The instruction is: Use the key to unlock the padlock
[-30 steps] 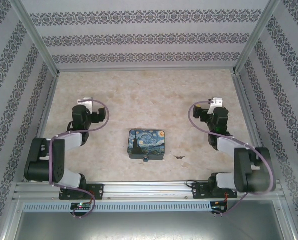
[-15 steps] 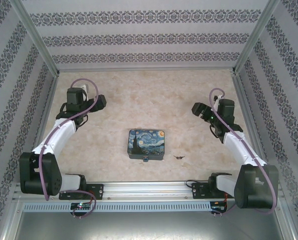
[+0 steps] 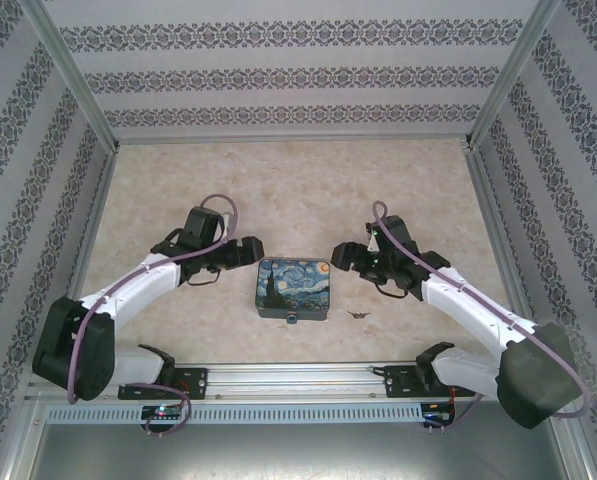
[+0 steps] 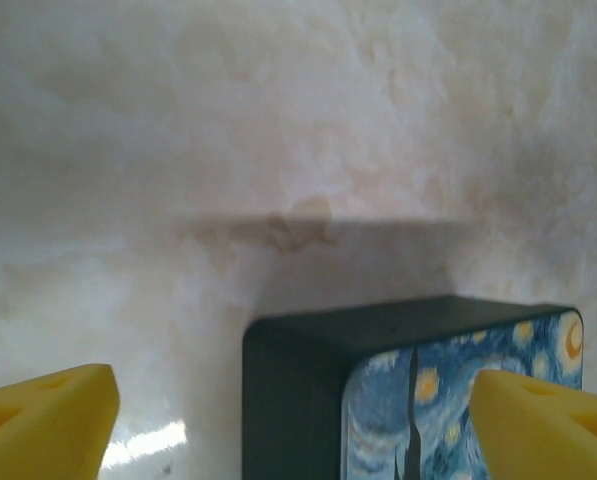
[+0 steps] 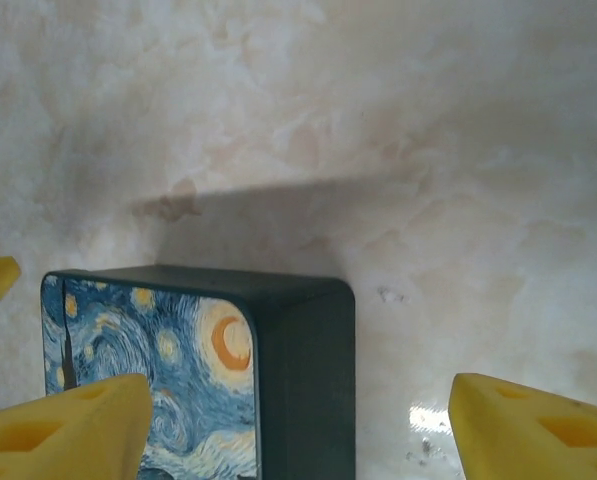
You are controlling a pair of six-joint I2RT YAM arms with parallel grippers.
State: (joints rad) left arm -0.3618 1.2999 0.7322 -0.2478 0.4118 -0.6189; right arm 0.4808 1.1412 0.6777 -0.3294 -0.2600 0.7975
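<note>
The tiny blue-teal padlock hangs at the front edge of the night-sky tin box. The small dark key lies on the table to the right of the box's front corner. My left gripper hovers at the box's back-left corner, open, with its yellow fingertips spread wide past the corner. Mirroring it at the back-right corner is my right gripper, likewise open, yellow fingertips either side of that corner. Neither holds anything.
The marbled tabletop is walled by patterned panels on three sides, with metal posts at the back corners. An aluminium rail carrying the arm bases runs along the near edge.
Both arms have swung in from the outer back of the table toward the tin box, and the grippers now flank its back corners. Box, padlock and key have not moved.
</note>
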